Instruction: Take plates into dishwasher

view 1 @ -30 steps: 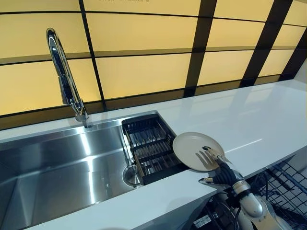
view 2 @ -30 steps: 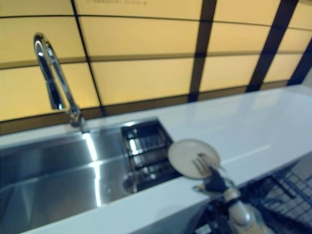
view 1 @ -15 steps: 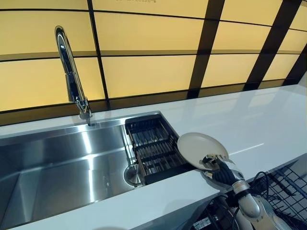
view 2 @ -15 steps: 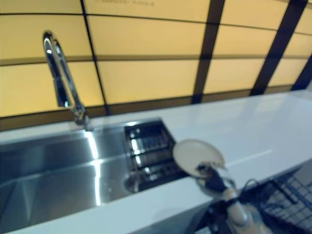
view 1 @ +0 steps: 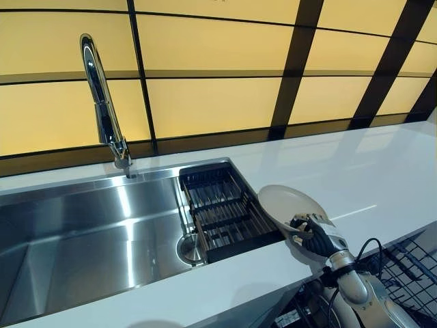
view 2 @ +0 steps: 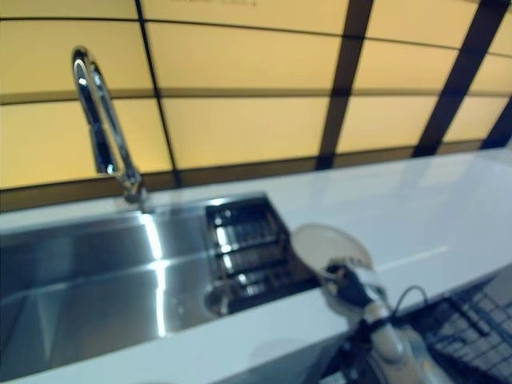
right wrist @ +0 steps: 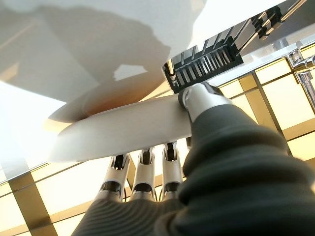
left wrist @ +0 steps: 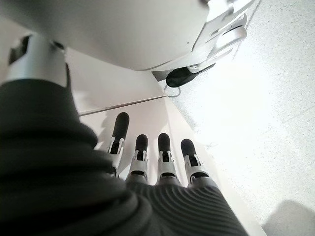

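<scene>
A round beige plate (view 1: 288,203) is at the white countertop's (view 1: 369,164) front edge, just right of the sink. My right hand (view 1: 317,237) is shut on its near rim. In the right wrist view the plate (right wrist: 123,129) is pinched between the thumb (right wrist: 203,101) and the fingers (right wrist: 142,172), and it is held tilted with its shadow on the counter. My left hand (left wrist: 147,160) shows only in its own wrist view, open and empty, hanging low beside a white cabinet front.
A steel sink (view 1: 82,232) with a tall chrome faucet (view 1: 101,102) is on the left. A black dish rack (view 1: 218,212) sits in the sink's right end, next to the plate. A black wire dishwasher rack (view 1: 410,263) is below the counter at the lower right.
My right hand's fingers, spread over the plate a second ago, have curled round its near rim and tilted it. The camera has shifted slightly.
</scene>
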